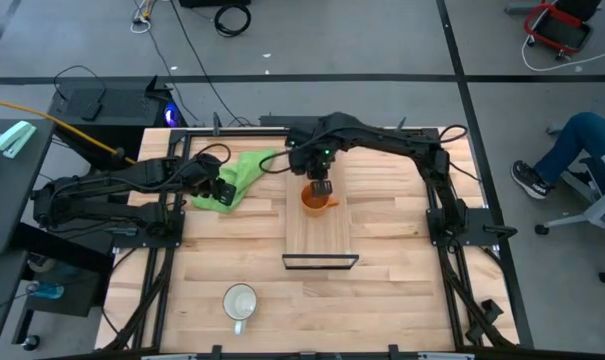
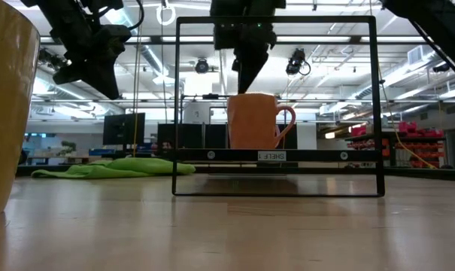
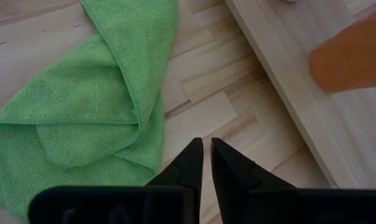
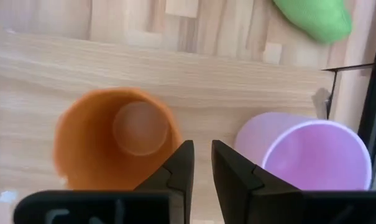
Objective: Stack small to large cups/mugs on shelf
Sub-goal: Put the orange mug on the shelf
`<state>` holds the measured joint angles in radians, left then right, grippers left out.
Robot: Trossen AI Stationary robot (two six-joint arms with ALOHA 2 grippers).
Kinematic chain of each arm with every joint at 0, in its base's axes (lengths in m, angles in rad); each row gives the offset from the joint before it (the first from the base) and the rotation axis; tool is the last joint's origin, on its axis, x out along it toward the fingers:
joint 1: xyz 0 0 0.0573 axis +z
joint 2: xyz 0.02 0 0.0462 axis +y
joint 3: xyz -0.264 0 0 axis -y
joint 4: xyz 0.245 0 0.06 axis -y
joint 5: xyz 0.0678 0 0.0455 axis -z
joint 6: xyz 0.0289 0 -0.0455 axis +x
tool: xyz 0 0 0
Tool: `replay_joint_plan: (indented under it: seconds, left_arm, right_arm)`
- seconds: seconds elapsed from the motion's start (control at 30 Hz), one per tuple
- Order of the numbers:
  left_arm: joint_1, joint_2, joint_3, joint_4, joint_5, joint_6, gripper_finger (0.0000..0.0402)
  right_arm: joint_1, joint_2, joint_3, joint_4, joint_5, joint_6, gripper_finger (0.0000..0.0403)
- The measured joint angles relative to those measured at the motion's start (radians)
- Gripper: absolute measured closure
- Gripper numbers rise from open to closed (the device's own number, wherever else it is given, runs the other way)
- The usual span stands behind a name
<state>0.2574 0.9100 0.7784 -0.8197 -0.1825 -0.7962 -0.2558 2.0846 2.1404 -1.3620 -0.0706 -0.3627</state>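
Biggest first: we've got the table [image 1: 402, 290], then the shelf [image 1: 319, 232] lying on it, with a small "SHELF" label [image 2: 276, 155] on its frame. The green cloth [image 1: 237, 175] lies beside the shelf. The white mug [image 1: 240, 303] sits off the shelf, near the table's front. The orange mug [image 1: 316, 200] stands on the shelf, purple mug [image 4: 306, 155] beside it. The right gripper [image 4: 197, 163] hangs just above the orange one, fingers nearly together, holding nothing. The left gripper [image 3: 206, 160], also pinched and empty, hovers by the cloth.

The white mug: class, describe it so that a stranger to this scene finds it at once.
Start from the slatted wooden tabletop and go to its near edge, well away from the shelf. The white mug stands there alone, upright. Unlike the orange mug, it is off the shelf, with no gripper above it.
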Motion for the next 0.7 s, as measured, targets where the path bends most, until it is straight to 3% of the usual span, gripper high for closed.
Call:
replay_joint_plan:
  seconds: [0.13,0.27,0.53,0.7]
  left_arm:
    - [0.0,0.0,0.0,0.0,0.0,0.0,0.0361]
    - [0.0,0.0,0.0,0.0,0.0,0.0,0.0366]
    - [0.0,0.0,0.0,0.0,0.0,0.015,0.0361]
    - [0.0,0.0,0.0,0.004,0.0,0.023,0.0366]
  right_arm:
    - [0.001,-0.001,0.091,-0.124,-0.001,0.055,0.0338]
    - [0.003,-0.013,0.163,-0.205,0.0,0.224,0.0343]
    - [0.089,-0.23,0.114,-0.205,0.023,0.474,0.0394]
    - [0.216,-0.381,0.011,-0.205,0.142,0.656,0.0395]
